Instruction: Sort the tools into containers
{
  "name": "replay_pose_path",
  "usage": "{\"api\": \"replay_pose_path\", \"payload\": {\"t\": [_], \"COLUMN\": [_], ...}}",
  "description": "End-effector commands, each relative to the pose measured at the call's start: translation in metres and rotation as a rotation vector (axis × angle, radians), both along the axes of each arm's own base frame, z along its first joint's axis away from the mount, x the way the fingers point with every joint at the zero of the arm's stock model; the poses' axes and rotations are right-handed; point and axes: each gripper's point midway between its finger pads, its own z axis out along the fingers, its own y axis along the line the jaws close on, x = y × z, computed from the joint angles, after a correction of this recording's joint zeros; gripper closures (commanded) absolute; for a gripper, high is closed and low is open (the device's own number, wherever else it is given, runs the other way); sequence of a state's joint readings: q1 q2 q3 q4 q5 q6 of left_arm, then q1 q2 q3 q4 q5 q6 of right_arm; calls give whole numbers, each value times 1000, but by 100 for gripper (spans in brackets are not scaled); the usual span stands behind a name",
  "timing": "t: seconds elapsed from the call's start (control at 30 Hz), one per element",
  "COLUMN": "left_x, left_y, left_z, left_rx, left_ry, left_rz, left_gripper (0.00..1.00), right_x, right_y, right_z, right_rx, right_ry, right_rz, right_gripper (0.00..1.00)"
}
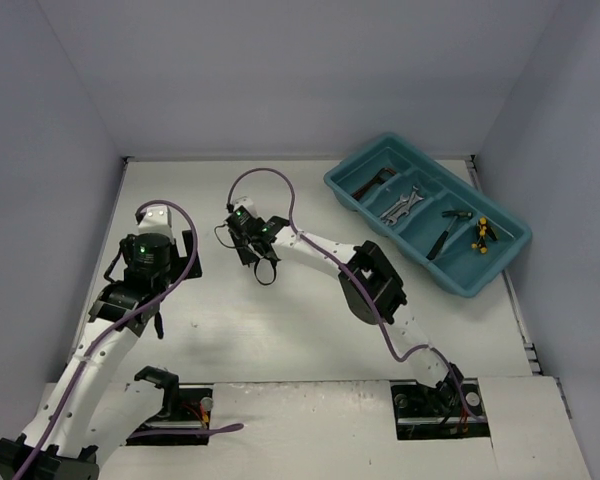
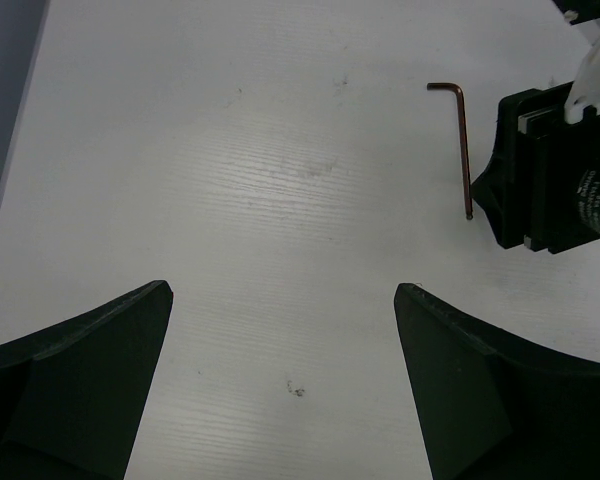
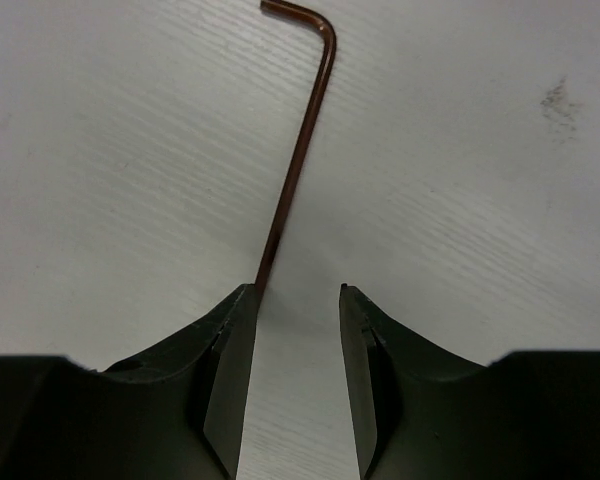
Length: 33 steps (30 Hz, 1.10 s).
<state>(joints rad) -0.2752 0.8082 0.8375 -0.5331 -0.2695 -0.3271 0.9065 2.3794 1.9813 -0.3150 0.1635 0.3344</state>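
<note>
A thin brown L-shaped hex key (image 3: 300, 160) lies flat on the white table (image 3: 480, 200). My right gripper (image 3: 295, 290) hovers low over its long end, open to a narrow gap. The key's tip meets the inner edge of the left fingertip (image 3: 238, 300), and only bare table shows in the rest of the gap. The same hex key (image 2: 464, 150) shows in the left wrist view beside the right gripper's black body (image 2: 545, 170). My left gripper (image 2: 283, 290) stands wide open over bare table. The teal tray (image 1: 352, 195) at the back right holds silver wrenches (image 1: 402, 203), a dark tool (image 1: 375, 183), a black-handled tool (image 1: 445, 235) and a yellow-and-black one (image 1: 481, 235).
Grey walls (image 1: 280, 70) enclose the table on three sides. The tray lies diagonally against the right wall. Both arm bases (image 1: 435, 405) are bolted at the near edge.
</note>
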Motion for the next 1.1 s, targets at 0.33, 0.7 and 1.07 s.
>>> {"api": "replay_pose_path", "payload": {"t": [0.33, 0.7, 1.07], "left_x": [7, 7, 7], "left_y": [0, 0, -4], "left_z": [14, 13, 12], "left_rx": [-12, -12, -15], "left_ry": [-66, -64, -60], "left_rz": [20, 18, 5], "left_gripper": [10, 9, 10], "right_x": [7, -62, -133], "right_y": [2, -83, -143], "right_z": [-13, -16, -12], "right_rx": [-18, -123, -119], "right_ry": [-50, 60, 202], "right_rz": [-74, -93, -35], "right_gripper": [79, 100, 82]}}
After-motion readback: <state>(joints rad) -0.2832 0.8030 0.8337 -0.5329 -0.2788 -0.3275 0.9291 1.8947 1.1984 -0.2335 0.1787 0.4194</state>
